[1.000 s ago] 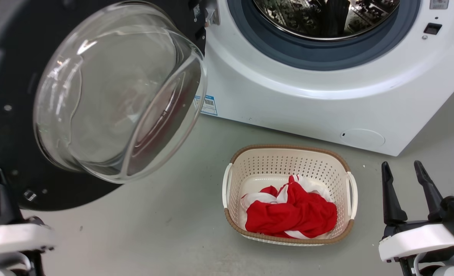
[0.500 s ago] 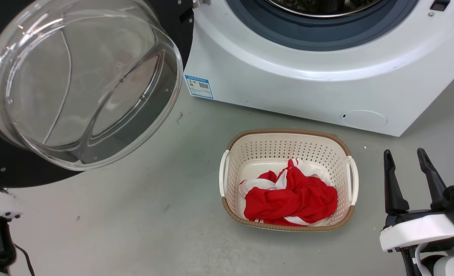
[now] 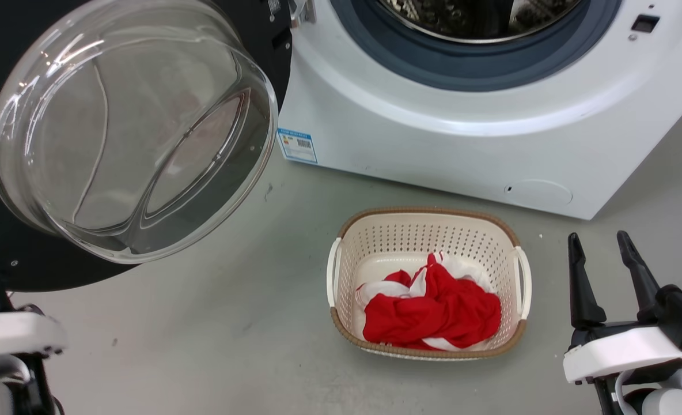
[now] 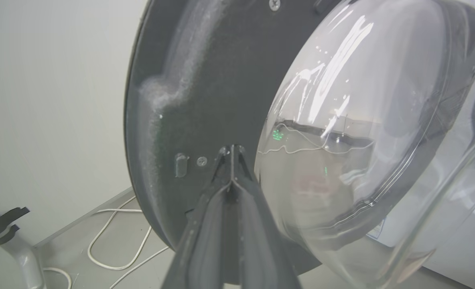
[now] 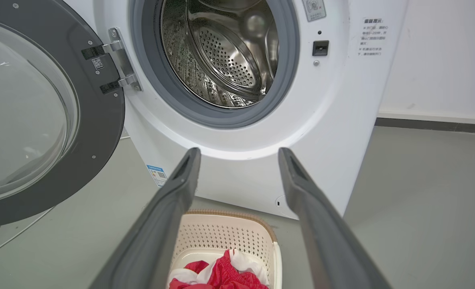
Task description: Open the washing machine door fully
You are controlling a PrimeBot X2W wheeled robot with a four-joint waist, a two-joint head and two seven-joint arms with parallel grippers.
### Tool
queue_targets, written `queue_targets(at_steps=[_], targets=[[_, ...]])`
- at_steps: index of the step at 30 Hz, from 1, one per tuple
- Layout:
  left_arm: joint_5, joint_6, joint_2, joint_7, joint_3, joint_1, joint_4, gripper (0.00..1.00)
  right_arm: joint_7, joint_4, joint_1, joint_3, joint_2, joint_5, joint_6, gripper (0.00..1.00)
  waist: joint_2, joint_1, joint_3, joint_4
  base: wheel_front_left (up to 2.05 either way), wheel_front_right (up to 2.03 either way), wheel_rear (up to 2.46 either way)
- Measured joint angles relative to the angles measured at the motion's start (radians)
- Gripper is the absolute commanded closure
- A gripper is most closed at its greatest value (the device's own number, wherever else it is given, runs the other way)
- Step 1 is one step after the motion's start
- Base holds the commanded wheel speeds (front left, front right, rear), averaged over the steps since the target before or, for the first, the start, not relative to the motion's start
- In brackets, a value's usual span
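Left pincer (image 4: 231, 152) clenched on nothing, tips right at the black inner face of the washing machine door (image 4: 197, 80), beside its glass bowl; contact unclear. Right pincer (image 3: 597, 237) released, lower right of head frame, well apart from the door. Door stands open, upper left. Basket (image 3: 375, 242) with red cloth (image 3: 433, 314) on the floor, lower centre.

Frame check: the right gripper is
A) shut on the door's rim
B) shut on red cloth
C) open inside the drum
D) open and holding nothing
D: the right gripper has its fingers spread wide with nothing between them, and it is short of the washing machine.
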Motion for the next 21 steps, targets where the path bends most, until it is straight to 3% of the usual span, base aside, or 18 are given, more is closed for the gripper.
queue_targets(at_steps=[7, 18, 19, 20, 21], targets=[[0.073, 0.014, -0.072, 0.000, -0.039, 0.169, -0.153, 1.00, -0.024, 0.040, 0.016, 0.028, 0.000, 0.027, 0.000, 0.00, 0.0000, -0.0001, -0.081, -0.013, 0.00, 0.00, 0.00], [0.116, -0.006, -0.137, 0.014, -0.170, 0.279, -0.244, 1.00, -0.038, 0.068, 0.047, 0.053, 0.000, 0.034, 0.000, 0.00, 0.0000, -0.0002, -0.160, -0.079, 0.00, 0.00, 0.00], [0.123, -0.011, -0.145, 0.014, -0.188, 0.283, -0.245, 0.89, -0.038, 0.067, 0.047, 0.054, 0.000, 0.034, 0.000, 0.00, 0.0000, -0.0002, -0.166, -0.088, 0.00, 0.00, 0.00], [0.125, -0.014, -0.156, 0.015, -0.207, 0.288, -0.243, 0.62, -0.038, 0.067, 0.048, 0.056, 0.000, 0.034, 0.000, 0.00, 0.0000, -0.0002, -0.172, -0.097, 0.00, 0.00, 0.00], [0.128, -0.015, -0.172, 0.015, -0.223, 0.291, -0.239, 0.15, -0.038, 0.067, 0.049, 0.058, 0.000, 0.032, 0.000, 0.00, 0.0000, -0.0001, -0.177, -0.106, 0.00, 0.00, 0.00]])
